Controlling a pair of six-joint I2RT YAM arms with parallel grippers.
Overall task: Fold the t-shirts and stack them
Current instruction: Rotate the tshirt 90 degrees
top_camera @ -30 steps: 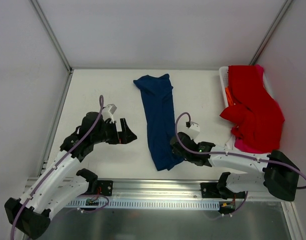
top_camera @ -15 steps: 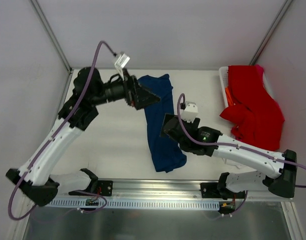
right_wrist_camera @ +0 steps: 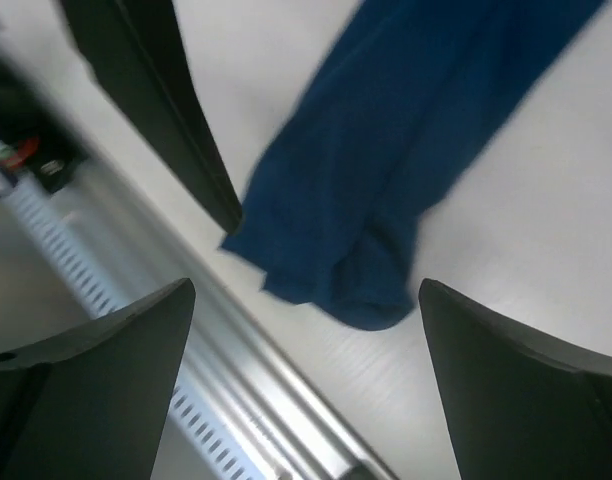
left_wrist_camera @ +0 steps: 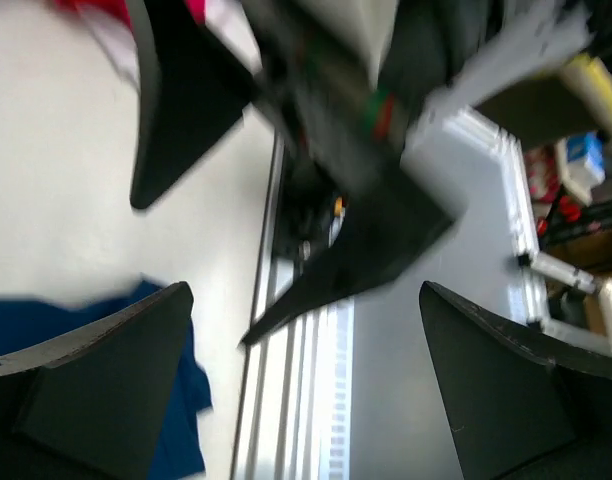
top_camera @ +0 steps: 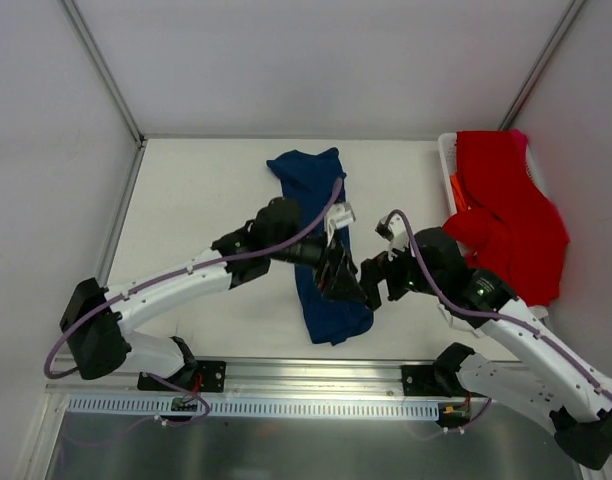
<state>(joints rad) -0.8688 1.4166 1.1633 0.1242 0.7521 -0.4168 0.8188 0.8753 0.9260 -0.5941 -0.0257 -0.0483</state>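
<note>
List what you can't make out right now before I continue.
- Top view: the left pincer and right pincer cover part of the navy t-shirt; cloth contact unclear.
- Top view: the red t-shirt hides what lies in the basket.
- Left wrist view: motion blur smears the background.

The left arm (top_camera: 186,283) stretches high from its base out to the right, forearm nearly level, and the left gripper (top_camera: 342,282) points right. The right arm (top_camera: 531,335) rises from its base and bends over to the left, with the right gripper (top_camera: 378,282) pointing left. The two grippers face each other tip to tip, just beside one another; contact cannot be told. In both wrist views, each gripper's own fingers (left_wrist_camera: 106,390) (right_wrist_camera: 86,370) stand wide apart with nothing between them.
</note>
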